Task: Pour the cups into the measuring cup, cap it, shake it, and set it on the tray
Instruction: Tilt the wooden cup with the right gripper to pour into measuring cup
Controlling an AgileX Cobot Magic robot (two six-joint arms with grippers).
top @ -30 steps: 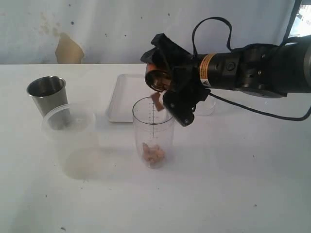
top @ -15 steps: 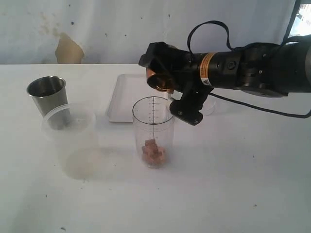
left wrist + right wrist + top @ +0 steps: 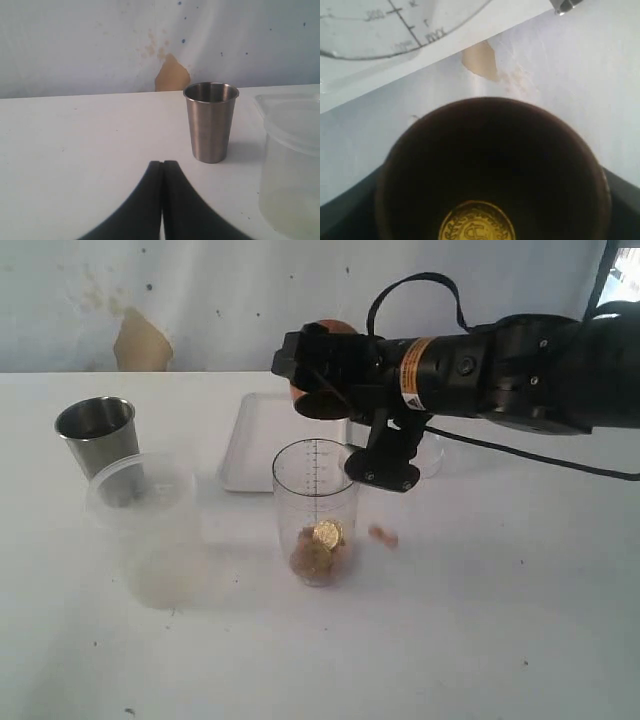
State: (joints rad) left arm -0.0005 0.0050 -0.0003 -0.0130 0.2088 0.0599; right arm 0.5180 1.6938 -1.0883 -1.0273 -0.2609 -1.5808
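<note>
Measuring cup [image 3: 315, 502]: upright near the middle of the desk [image 3: 480, 640], just nearer than the white tray [image 3: 258, 445]. Brownish pieces and a gold coin [image 3: 326, 534] lie at its bottom.
Wooden cup [image 3: 320, 400]: clamped in the right hand [image 3: 330, 375] and tipped well over, above the measuring cup's rim as the exterior view shows it.
Wooden cup contents: the right wrist view shows one gold coin [image 3: 476, 227] against the bottom, otherwise bare wood.
Stray piece [image 3: 381, 536]: a pinkish blur just right of the measuring cup, outside its wall. It is falling towards the desk.
Left hand [image 3: 161, 172]: fingers together, holding nothing, low at the left and facing the steel tumbler [image 3: 210, 122].
Steel tumbler: upright at far left behind the frosted tub [image 3: 145, 515]. Its contents are not visible.
Step in hand (judged): emptying the wooden cup.
To do it well: centre the cup's mouth squarely over the opening and keep its lip close to the rim. Tilt further, slowly, so the last coin slides rather than bounces. Check that the cup is empty before moving off.
Risk: another piece could miss the opening.
</note>
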